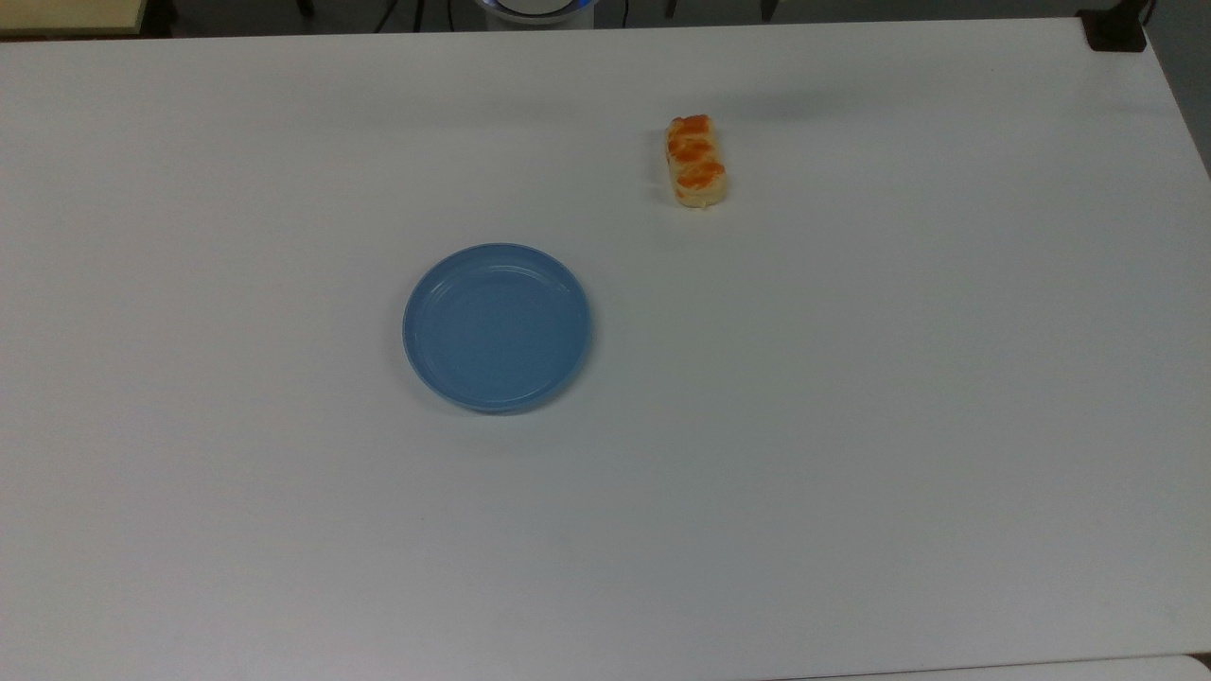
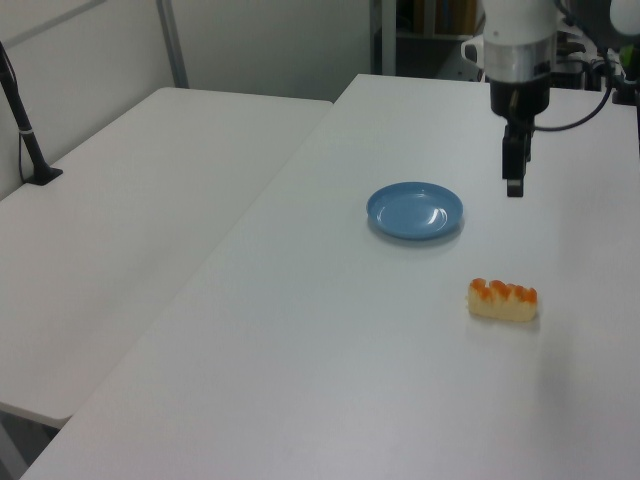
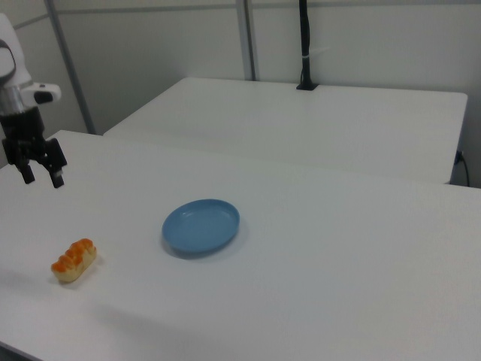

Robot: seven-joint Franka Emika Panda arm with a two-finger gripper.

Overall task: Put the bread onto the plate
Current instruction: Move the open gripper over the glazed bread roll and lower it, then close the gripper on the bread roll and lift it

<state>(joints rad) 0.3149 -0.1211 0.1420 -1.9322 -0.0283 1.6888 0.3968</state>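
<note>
Arm (image 2: 518,40): white cylindrical casing with a grey band near the wrist. Gripper (image 3: 42,177): black body, two slim black fingers (image 3: 57,179). Black cable (image 2: 585,110) loops off the wrist.

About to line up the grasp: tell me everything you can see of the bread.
The bread is a small oblong loaf, pale yellow with rounded ends and three orange patches along its top. It looks soft and whole. It lies flat on the white table, touching nothing else, well apart from the blue plate, up and to the right of it in the top view. The gripper hangs above the table, not touching the loaf.
</note>
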